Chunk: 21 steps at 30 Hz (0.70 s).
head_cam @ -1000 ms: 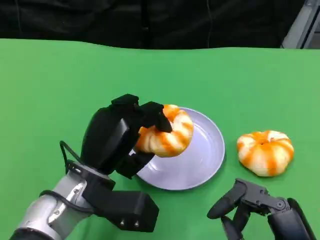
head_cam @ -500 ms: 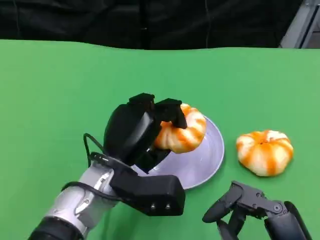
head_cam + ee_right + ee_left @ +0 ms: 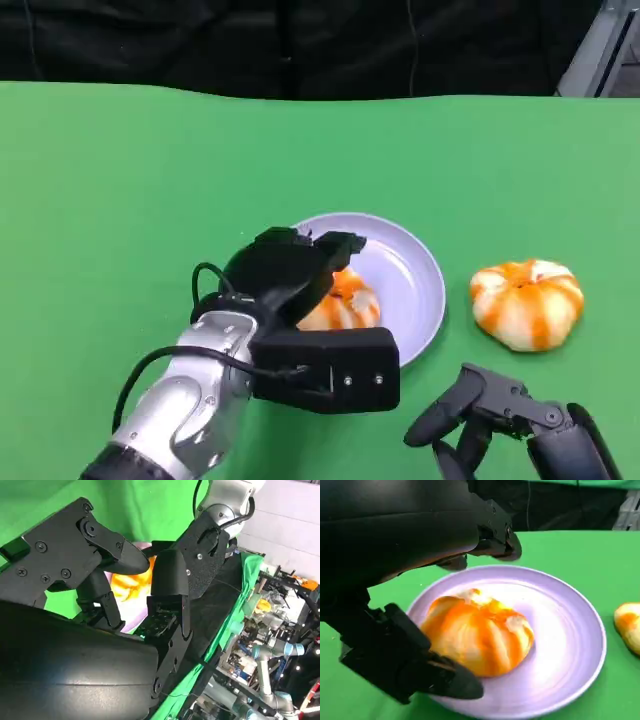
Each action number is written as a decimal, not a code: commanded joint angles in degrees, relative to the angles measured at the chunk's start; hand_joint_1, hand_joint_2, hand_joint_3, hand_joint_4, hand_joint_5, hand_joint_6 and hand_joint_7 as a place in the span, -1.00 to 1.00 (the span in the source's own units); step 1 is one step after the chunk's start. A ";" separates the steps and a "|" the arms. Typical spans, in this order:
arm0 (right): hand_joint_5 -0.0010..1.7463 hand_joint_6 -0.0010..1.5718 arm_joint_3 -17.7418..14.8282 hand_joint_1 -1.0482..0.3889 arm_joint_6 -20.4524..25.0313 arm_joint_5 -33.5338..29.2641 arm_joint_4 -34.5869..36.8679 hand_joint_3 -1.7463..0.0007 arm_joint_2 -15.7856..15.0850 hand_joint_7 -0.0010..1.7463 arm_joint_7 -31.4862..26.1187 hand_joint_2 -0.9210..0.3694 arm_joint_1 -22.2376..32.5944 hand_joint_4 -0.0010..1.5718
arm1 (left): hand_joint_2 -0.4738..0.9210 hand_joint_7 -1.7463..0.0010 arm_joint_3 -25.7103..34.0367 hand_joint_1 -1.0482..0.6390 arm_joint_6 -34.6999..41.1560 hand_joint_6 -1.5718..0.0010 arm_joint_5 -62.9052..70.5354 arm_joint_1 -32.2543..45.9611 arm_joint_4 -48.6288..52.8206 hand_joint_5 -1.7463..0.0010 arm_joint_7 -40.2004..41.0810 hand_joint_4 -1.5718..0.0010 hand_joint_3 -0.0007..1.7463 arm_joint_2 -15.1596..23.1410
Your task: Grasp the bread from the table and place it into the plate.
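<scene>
Placing step: left hand [image 3: 285, 275] cups orange-striped round bread [image 3: 477, 637] resting at 8 o'clock on lilac round plate [image 3: 570, 630]; next, lift the open hand clear.

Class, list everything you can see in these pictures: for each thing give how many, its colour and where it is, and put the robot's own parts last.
Table: one, green top, under everything.
Plate: one, pale lilac, middle of the table.
Bread on the plate: one, orange and white, on the plate's near left part, between the left hand's fingers.
Bread on the table: one, orange and white, on the green top right of the plate, apart from it.
Backdrop: one, black, behind the table's far edge.
Left hand: one, black, on a silver forearm, over the plate's left side, fingers open around the bread.
Right hand: one, black, low at the near right, holding nothing, fingers apart.
</scene>
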 commanded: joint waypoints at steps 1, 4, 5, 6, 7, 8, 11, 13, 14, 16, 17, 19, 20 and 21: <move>0.83 -0.05 -0.03 0.26 0.04 0.11 -1.11 -0.37 -0.09 0.37 -0.08 -0.21 0.40 0.07 | 1.00 0.95 -0.48 -0.50 1.26 0.89 0.02 0.44 -1.44 0.76 -0.95 1.00 -0.62 1.28; 0.83 -0.05 -0.04 0.26 0.10 0.23 -1.21 -0.37 -0.15 0.37 0.05 -0.21 0.44 0.07 | 1.00 0.95 -1.20 -0.50 3.05 0.88 0.06 0.29 -2.30 0.76 -4.81 1.00 -0.62 2.00; 0.83 -0.06 -0.04 0.26 0.14 0.31 -1.29 -0.37 -0.20 0.36 0.14 -0.22 0.48 0.07 | 1.00 0.97 -1.64 -0.67 4.33 0.95 0.18 0.20 -2.93 0.90 -7.81 1.00 -0.50 2.47; 0.83 -0.06 -0.04 0.26 0.17 0.37 -1.34 -0.37 -0.23 0.36 0.20 -0.22 0.50 0.07 | 1.00 0.98 -1.97 -0.73 5.34 0.97 0.28 0.15 -3.50 0.95 -10.00 1.00 -0.46 2.81; 0.83 -0.06 0.00 0.26 0.39 0.34 -1.47 -0.37 -0.16 0.36 0.22 -0.22 0.54 0.07 | 1.00 0.99 -1.67 -0.78 6.19 0.99 -0.63 0.46 -5.23 0.98 -13.39 1.00 -0.42 3.78; 0.83 -0.06 0.03 0.26 0.56 0.30 -1.57 -0.37 -0.10 0.37 0.21 -0.22 0.56 0.07 | 1.00 0.99 -1.34 -0.84 6.65 0.99 -1.32 0.72 -6.54 0.99 -15.39 1.00 -0.41 4.41; 0.82 -0.05 -0.08 0.26 0.65 0.16 -1.55 -0.37 -0.20 0.37 0.20 -0.22 0.42 0.07 | 1.00 1.00 -0.23 -0.89 6.88 1.00 -3.61 1.82 -9.87 1.00 -18.97 1.00 -0.39 6.40; 0.82 -0.05 -0.33 0.26 0.38 0.07 -1.30 -0.37 -0.47 0.36 0.18 -0.21 0.12 0.08 | 1.00 1.00 1.00 -0.92 6.21 1.00 -5.69 2.99 -12.35 1.00 -20.67 1.00 -0.43 8.18; 0.82 -0.05 -0.38 0.26 0.31 0.06 -1.24 -0.36 -0.54 0.36 0.17 -0.21 0.05 0.08 | 1.00 1.00 1.24 -0.92 6.11 1.00 -6.22 3.27 -13.01 1.00 -21.10 1.00 -0.44 8.64; 0.82 -0.05 -0.35 0.26 0.31 0.28 -1.16 -0.36 -0.50 0.36 0.18 -0.21 0.06 0.09 | 1.00 1.00 2.20 -0.91 6.28 1.00 -7.54 4.37 -15.38 1.00 -22.24 1.00 -0.46 9.86; 0.81 -0.05 -0.34 0.26 0.32 0.34 -1.13 -0.36 -0.49 0.36 0.18 -0.21 0.06 0.09 | 1.00 1.00 2.47 -0.90 6.35 1.00 -7.94 4.71 -16.11 1.00 -22.59 1.00 -0.47 10.24; 0.81 -0.05 -0.15 0.25 0.44 -0.10 -1.24 -0.37 -0.47 0.36 0.10 -0.21 0.06 0.09 | 1.00 1.00 4.17 -0.86 5.23 1.00 -9.81 6.40 -19.63 1.00 -23.24 1.00 -0.49 12.12; 0.81 -0.05 -0.02 0.24 0.58 -0.27 -1.34 -0.37 -0.43 0.36 0.09 -0.21 0.07 0.10 | 1.00 1.00 5.46 -0.83 4.20 1.00 -11.16 7.62 -21.67 1.00 -23.07 1.00 -0.51 13.10; 0.82 -0.05 0.13 0.24 0.69 -0.38 -1.42 -0.37 -0.36 0.36 0.05 -0.21 0.08 0.10 | 1.00 1.00 6.78 -0.79 3.28 1.00 -12.58 8.90 -23.57 1.00 -22.70 1.00 -0.52 13.84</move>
